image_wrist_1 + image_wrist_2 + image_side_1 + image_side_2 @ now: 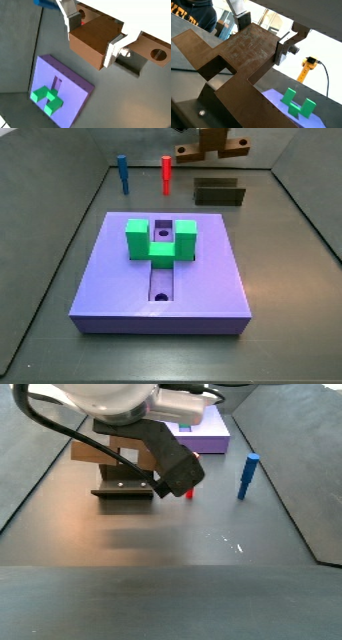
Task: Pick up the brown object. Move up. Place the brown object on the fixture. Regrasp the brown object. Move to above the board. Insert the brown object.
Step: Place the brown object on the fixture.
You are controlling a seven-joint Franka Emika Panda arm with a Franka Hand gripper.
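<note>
My gripper (93,36) is shut on the brown object (95,45), a reddish-brown bar with notched sides and a round hole near one end. Both wrist views show the silver fingers (281,50) clamping it (241,50). In a side view the brown object (214,145) hangs in the air, above and slightly behind the fixture (221,194). The fixture also shows in the other side view (127,488), below the brown object (94,452). The purple board (201,278) with the green U-shaped block (162,240) lies apart from the gripper and also shows in a wrist view (73,90).
A blue peg (122,174) and a red peg (167,173) stand upright beside the fixture, at the far end of the board. The blue peg also shows in the other side view (247,476). Raised walls bound the dark floor.
</note>
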